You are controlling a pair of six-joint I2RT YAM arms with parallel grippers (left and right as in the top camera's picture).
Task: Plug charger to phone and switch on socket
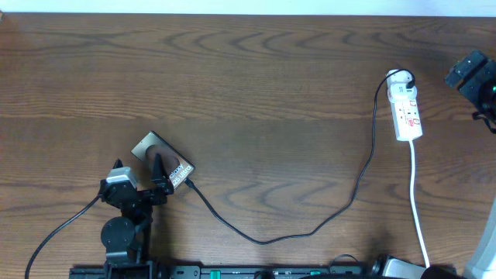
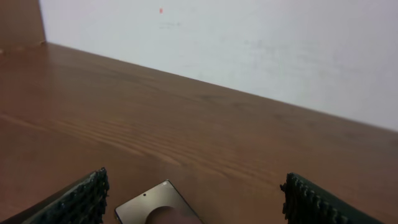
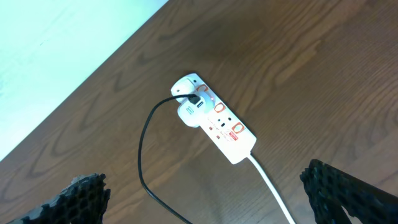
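Observation:
The phone [image 1: 159,157] lies flat and slanted on the table at lower left; its far corner shows in the left wrist view [image 2: 158,202]. The thin black charger cable [image 1: 310,230] runs from the phone's near end across the table up to a white plug in the socket [image 1: 406,105], also seen in the right wrist view [image 3: 214,118]. My left gripper [image 1: 159,172] is open and sits over the phone's left edge. My right gripper [image 1: 471,74] is open, empty, and above the table to the right of the socket.
The socket's white cord [image 1: 418,217] runs down to the front edge. A white wall [image 2: 249,43] lies behind the table's far edge. The left arm's black cable [image 1: 58,229] trails to lower left.

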